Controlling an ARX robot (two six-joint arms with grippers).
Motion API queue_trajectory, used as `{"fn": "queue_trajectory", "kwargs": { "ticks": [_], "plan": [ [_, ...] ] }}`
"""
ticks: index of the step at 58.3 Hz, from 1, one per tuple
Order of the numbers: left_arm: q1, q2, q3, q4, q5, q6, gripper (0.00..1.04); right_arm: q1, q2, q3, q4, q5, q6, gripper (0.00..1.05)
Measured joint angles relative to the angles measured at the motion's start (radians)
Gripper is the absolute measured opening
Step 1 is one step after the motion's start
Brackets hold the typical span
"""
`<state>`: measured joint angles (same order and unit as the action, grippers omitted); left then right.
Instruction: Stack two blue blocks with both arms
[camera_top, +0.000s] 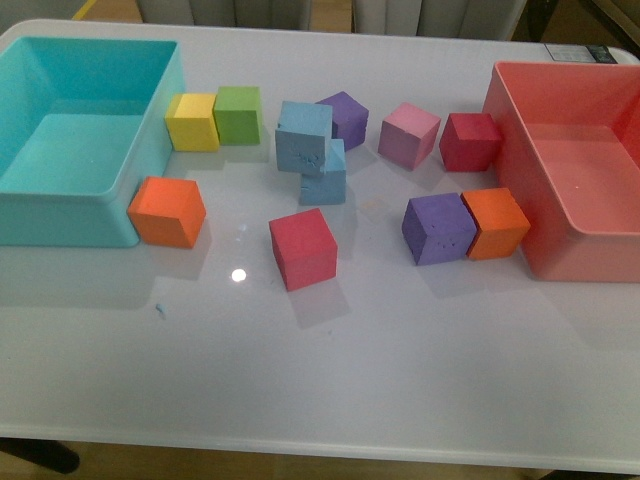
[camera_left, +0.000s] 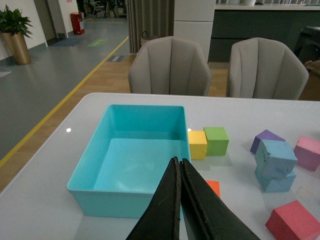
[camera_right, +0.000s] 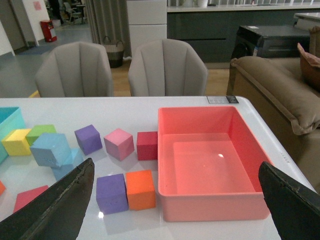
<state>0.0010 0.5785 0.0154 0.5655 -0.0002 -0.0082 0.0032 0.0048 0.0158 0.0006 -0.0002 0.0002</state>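
Observation:
One blue block (camera_top: 303, 134) rests skewed on top of the other blue block (camera_top: 328, 182) near the middle of the table. The left wrist view shows the same pair, the upper blue block (camera_left: 276, 157) overhanging the lower one (camera_left: 278, 183). Neither arm appears in the front view. My left gripper (camera_left: 179, 164) is shut with nothing between its fingers, held back short of the turquoise bin (camera_left: 107, 200), well apart from the pair. My right gripper (camera_right: 176, 167) is wide open and empty, held back short of the salmon bin (camera_right: 212, 207), with the blue pair (camera_right: 50, 149) off to one side.
The turquoise bin (camera_top: 60, 215) stands at the table's left, the salmon bin (camera_top: 560, 255) at its right. Around the blue pair lie yellow (camera_top: 192, 122), green (camera_top: 238, 113), orange (camera_top: 167, 211), red (camera_top: 303, 248), purple (camera_top: 438, 229), pink (camera_top: 409, 135) and further cubes.

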Motion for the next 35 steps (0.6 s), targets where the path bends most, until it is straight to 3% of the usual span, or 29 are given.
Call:
{"fn": "queue_trajectory", "kwargs": {
  "ticks": [35],
  "plan": [
    [0.000,-0.301,0.000,-0.288,0.000,0.000,0.02,0.000,0.000,0.000,0.000,0.000,0.000,0.96]
  ]
}}
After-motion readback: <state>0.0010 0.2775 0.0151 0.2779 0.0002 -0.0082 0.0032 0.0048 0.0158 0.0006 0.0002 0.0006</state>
